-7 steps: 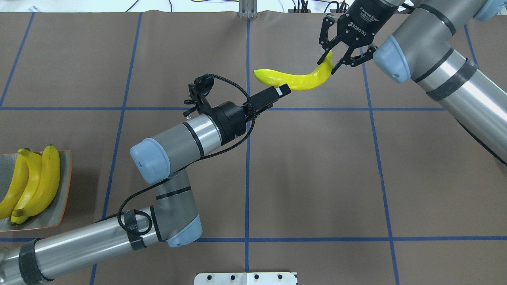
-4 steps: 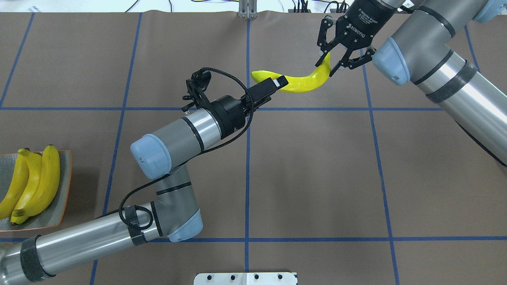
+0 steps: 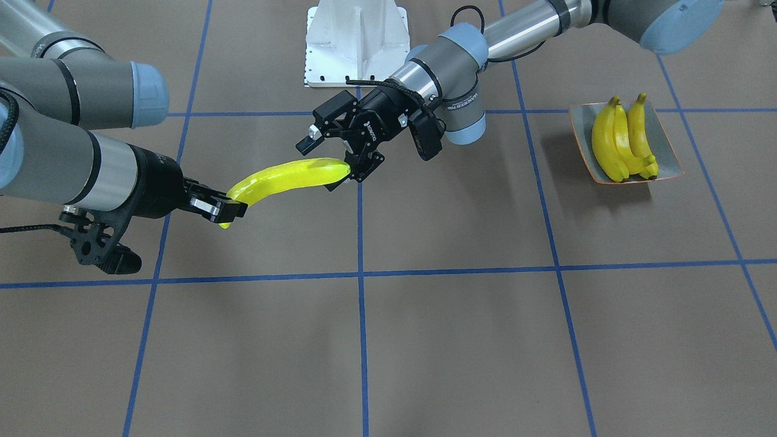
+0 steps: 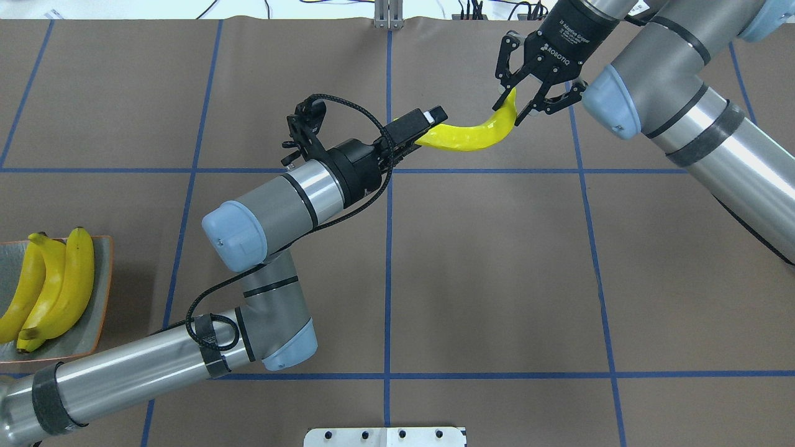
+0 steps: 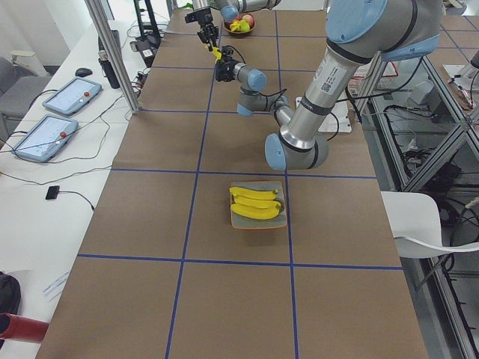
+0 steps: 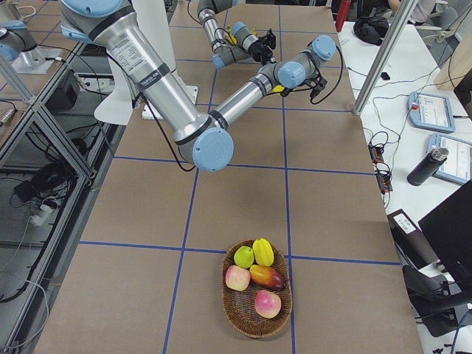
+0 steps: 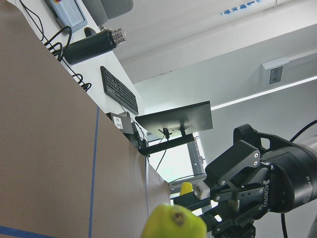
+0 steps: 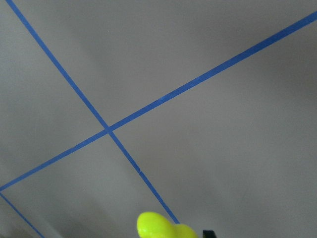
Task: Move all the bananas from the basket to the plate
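Pale banana is in the air over the far part of the surface, spanning between my two grippers. The other three bananas already lie on the plate, well apart on my left. The basket shows other fruit only, no banana visible.

Handling, my read: the skin is glossy and it holds its curve with one end supported, so it's stiff and light, likely a plastic replica. It's slick though, and with that curve an end pinch lets it swing. Best hold is across the thick body just inboard of the tip, not on the taper.

Right gripper: clamped on the stem end, carrying the load.

Left gripper: jaws apart, one finger above and one below the opposite end, banana running between them. Front view shows a gap to the upper pad, so no grip yet. Contact with the lower finger: can't tell.

Right shouldn't release until left has closed.
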Available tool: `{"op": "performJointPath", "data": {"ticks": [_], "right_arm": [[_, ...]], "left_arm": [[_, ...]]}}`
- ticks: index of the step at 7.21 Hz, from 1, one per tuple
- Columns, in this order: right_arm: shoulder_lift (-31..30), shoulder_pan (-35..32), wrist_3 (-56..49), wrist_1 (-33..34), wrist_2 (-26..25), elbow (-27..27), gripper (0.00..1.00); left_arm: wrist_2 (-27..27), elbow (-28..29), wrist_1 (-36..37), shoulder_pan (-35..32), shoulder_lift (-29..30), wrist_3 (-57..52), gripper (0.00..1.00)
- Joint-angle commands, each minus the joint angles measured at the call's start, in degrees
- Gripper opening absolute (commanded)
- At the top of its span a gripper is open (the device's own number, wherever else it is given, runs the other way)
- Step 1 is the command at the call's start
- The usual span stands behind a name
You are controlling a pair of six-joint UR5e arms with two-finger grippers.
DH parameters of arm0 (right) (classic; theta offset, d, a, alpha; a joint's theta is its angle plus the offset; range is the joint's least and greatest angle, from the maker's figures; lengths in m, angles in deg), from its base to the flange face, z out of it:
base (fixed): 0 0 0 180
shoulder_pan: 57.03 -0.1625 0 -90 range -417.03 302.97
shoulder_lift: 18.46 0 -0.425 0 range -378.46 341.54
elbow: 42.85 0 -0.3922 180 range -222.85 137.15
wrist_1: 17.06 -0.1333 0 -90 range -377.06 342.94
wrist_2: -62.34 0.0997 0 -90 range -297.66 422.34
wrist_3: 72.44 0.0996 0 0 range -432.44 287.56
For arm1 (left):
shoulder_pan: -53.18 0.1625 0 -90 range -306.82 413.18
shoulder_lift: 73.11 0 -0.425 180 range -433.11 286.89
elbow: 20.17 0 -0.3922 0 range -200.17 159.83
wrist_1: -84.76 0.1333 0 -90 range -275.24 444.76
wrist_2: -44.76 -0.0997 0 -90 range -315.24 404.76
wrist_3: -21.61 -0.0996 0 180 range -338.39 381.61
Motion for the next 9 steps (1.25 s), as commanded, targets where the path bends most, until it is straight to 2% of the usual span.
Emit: {"op": "performJointPath", "data": {"ticks": [1,3,8,9], "right_arm": [[-0.01,0.02,0.03,0.00,0.00,0.06,0.00],[-0.01,0.02,0.03,0.00,0.00,-0.02,0.00],[-0.45,0.02,-0.06,0.00,-0.09,-0.38,0.00],[-0.45,0.02,-0.06,0.00,-0.09,-0.38,0.00]], "left_arm": [[-0.09,0.52,0.00,-0.04,0.20,1.65,0.75],[0.00,0.52,-0.09,-0.04,0.20,1.93,0.67],[0.00,0.35,-0.35,0.05,0.38,2.02,0.66],[0.00,0.35,-0.35,0.05,0.38,2.02,0.62]]}}
